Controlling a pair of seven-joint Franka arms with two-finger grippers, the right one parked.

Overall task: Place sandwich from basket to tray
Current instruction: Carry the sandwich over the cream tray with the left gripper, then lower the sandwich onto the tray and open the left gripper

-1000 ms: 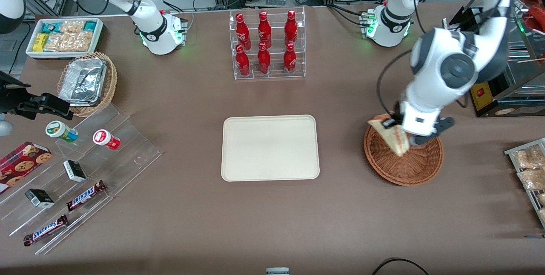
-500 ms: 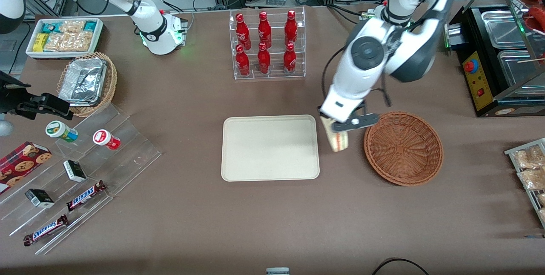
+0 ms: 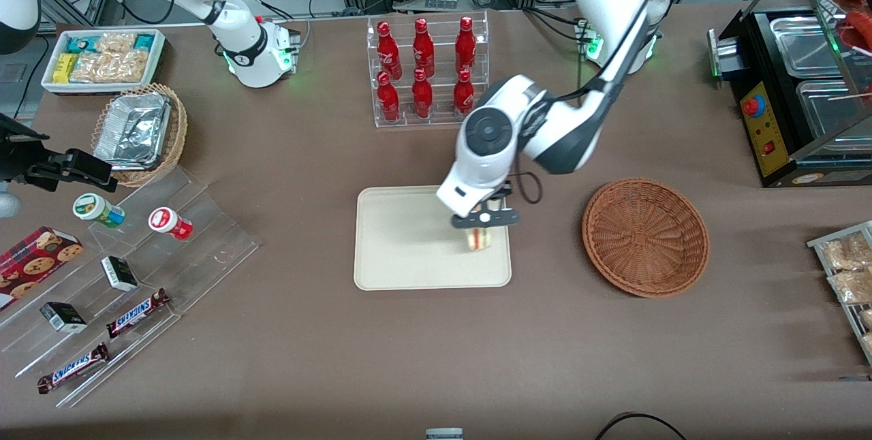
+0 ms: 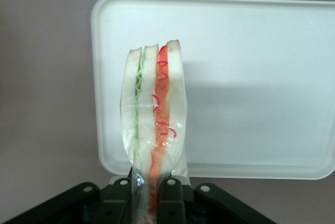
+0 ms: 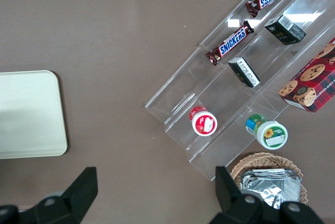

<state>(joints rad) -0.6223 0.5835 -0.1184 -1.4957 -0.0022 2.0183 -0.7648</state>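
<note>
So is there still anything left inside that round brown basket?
No, the basket shows only bare weave; the tool holds the sandwich over the tray.

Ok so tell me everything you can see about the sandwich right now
The sandwich is a thin wedge of pale bread in clear wrap, showing green, white and red filling along its edge. It stands on edge, pinched at one end by the gripper, whose black fingers are shut on it, above the cream tray.

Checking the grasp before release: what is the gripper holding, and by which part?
The gripper is shut on the sandwich, its fingers pinching the wedge's two bread faces at one end, over the tray.
</note>
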